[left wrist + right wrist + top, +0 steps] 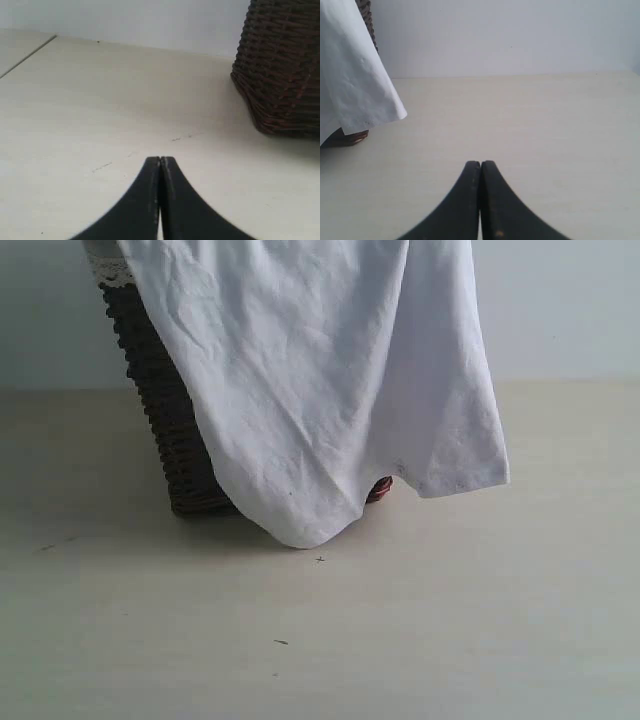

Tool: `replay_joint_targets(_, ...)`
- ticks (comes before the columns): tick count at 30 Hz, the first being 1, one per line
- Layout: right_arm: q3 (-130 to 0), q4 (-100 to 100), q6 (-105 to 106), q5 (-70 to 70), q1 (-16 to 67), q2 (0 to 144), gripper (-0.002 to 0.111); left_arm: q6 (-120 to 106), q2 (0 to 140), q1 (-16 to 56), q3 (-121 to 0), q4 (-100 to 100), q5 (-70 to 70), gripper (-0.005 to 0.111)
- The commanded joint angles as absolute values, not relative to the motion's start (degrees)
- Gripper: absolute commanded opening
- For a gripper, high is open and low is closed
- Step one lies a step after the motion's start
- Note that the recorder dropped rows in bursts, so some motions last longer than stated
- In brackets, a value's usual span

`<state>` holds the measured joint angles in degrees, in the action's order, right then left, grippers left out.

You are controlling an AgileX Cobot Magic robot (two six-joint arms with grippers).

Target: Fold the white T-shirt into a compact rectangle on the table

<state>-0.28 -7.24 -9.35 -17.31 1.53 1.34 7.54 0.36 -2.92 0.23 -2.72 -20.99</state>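
The white T-shirt (320, 380) hangs wrinkled over the front of a dark wicker basket, and its lowest fold touches the table (420, 640). A corner of the shirt (360, 85) also shows in the right wrist view. My left gripper (160, 159) is shut and empty, well above bare table, apart from the basket. With its black fingers pressed together, my right gripper (480, 162) is shut on nothing, over bare table and well away from the shirt's hem. Neither gripper shows in the exterior view.
The dark wicker basket (170, 430) stands on the table under the shirt, with white lace trim (110, 268) at its rim. Its woven side (282, 70) fills one corner of the left wrist view. A pale wall (560, 300) runs behind the table.
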Motion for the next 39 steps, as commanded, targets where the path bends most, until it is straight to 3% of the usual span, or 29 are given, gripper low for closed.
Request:
replay_joint_targets(1, 0.0, -7.6, -9.3, -16.6, 1.3, 1.4, 0.0, 7.7, 0.0, -2.8, 0.0, -2.7, -20.2, 0.0)
replay_joint_targets(15, 0.0, -7.4, -9.3, -16.6, 1.7, 1.4, 0.0, 7.7, 0.0, -2.8, 0.0, -2.7, -20.2, 0.0)
replay_joint_targets(21, 0.0, 3.8, -9.5, -16.6, 3.9, 4.0, 0.0, 7.7, 0.0, -2.8, 0.0, -2.7, -20.2, 0.0)
replay_joint_targets(25, -0.3, 5.6, -8.8, -16.6, 3.9, 14.7, 0.0, 7.7, 0.0, -2.8, 0.0, -2.7, -20.2, 0.0)
replay_joint_targets(33, -8.4, -8.9, -1.7, 0.0, 3.9, 51.6, 0.0, 7.7, 0.0, -2.8, 0.0, -2.7, -20.2, 0.0)
replay_joint_targets(39, -15.2, -10.4, -1.7, -2.1, 3.9, 63.2, 0.0, 7.7, 0.0, -2.8, 0.0, -2.7, -20.2, 0.0)
